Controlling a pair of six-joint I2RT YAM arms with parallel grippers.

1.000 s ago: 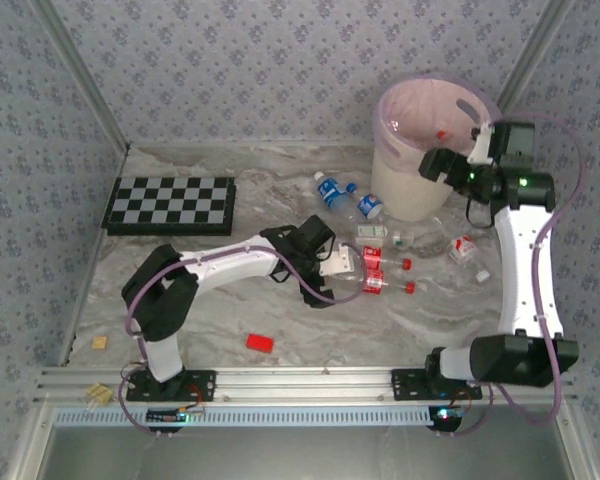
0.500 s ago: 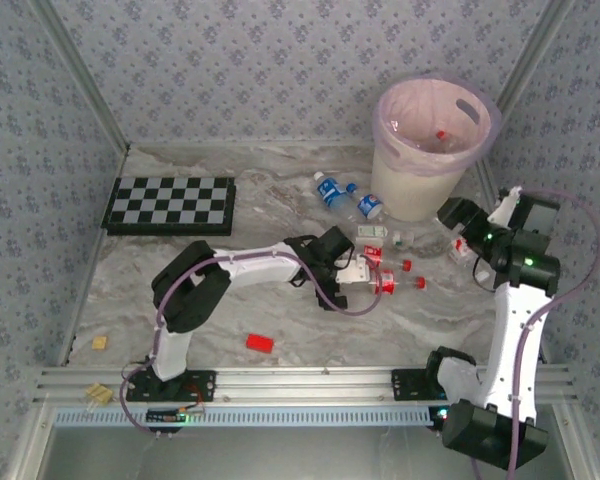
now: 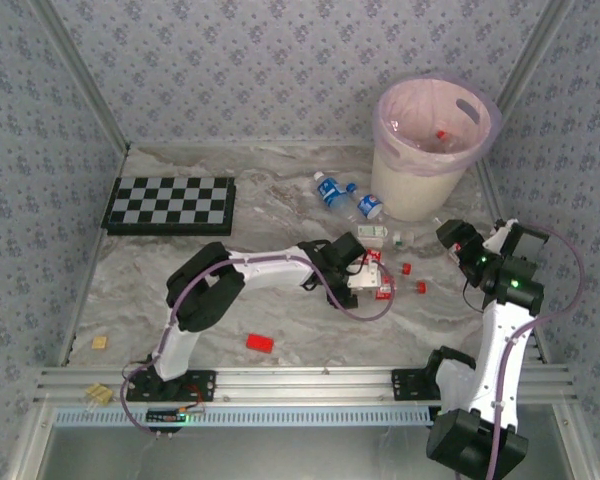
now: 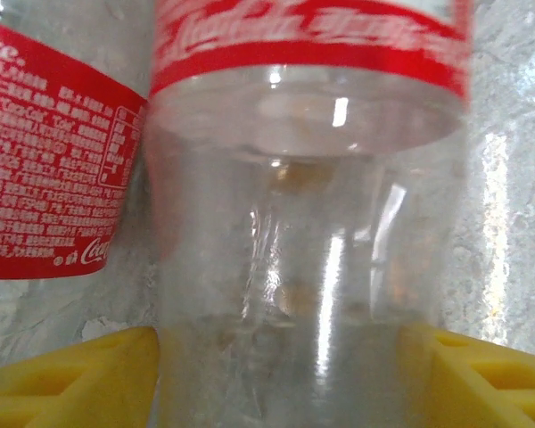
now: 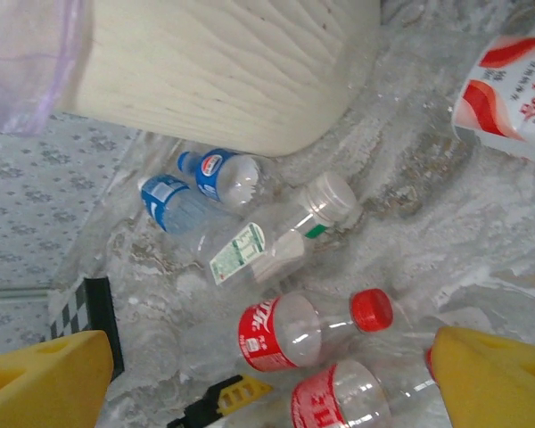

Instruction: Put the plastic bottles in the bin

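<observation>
Several clear plastic bottles lie in the middle of the table. My left gripper is closing on a red-labelled bottle, its yellow fingers at both sides of the clear base. A second red-labelled bottle lies beside it. My right gripper hovers open over the table right of them, with nothing between its fingers. Below it I see two red-capped bottles, a white-capped bottle and two blue-labelled bottles. The cream bin stands at the back right, with a bottle inside.
A checkered board lies at the back left. A small red block sits near the front edge. A clear bottle with a red-and-white label lies by the bin's foot. Metal rails and patterned walls close in the table.
The left gripper reached right over the red-labelled bottles and began closing on one. The right arm swung from the bin's rim down to the table on the right.
</observation>
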